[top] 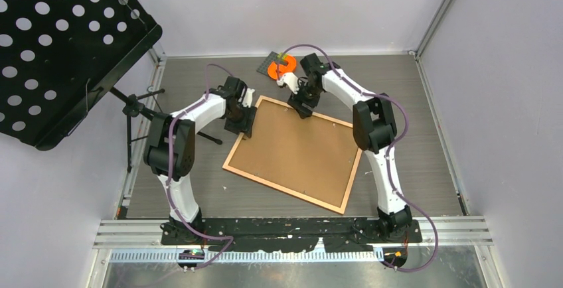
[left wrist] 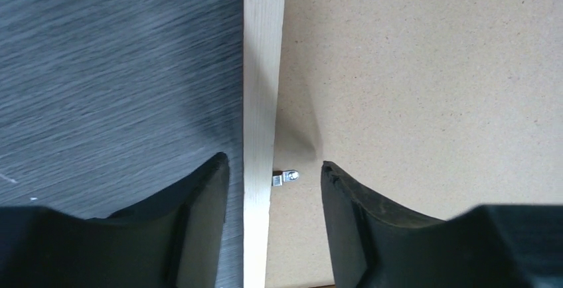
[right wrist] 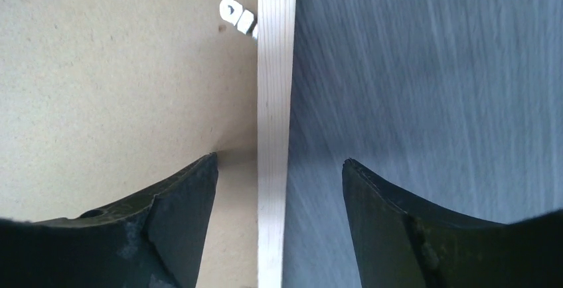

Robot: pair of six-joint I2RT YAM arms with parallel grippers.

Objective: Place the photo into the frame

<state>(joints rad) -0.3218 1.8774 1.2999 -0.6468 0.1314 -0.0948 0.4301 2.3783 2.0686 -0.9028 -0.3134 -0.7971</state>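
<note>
The frame (left wrist: 262,49) lies face down on the bench (left wrist: 113,69), with the plain brown backing board (left wrist: 431,69) sitting inside it. Each arm has come to a different side of it. The left pincer (left wrist: 273,162) is open and straddles one wooden rail. Its outer finger is just beside the rail over the bench, and its inner finger stands apart from the rail over the board. It grips nothing. A small metal tab (left wrist: 287,176) juts from the rail onto the board right between those fingers, which is probably why the pincer is there: to reach the tab or steady that edge. The right pincer (right wrist: 279,158) is also open, wider, and straddles another rail with clear gaps on both sides. It holds nothing either. A second tab (right wrist: 238,17) lies ahead of it on the board side of the rail, beyond its fingertips. No view shows the photo. With the board seated in the frame, the print may lie beneath it, directly under both pincers' inner fingers, but the pictures cannot confirm this. If it does, the task looks close to finished, with only the tabs left to secure.
</note>
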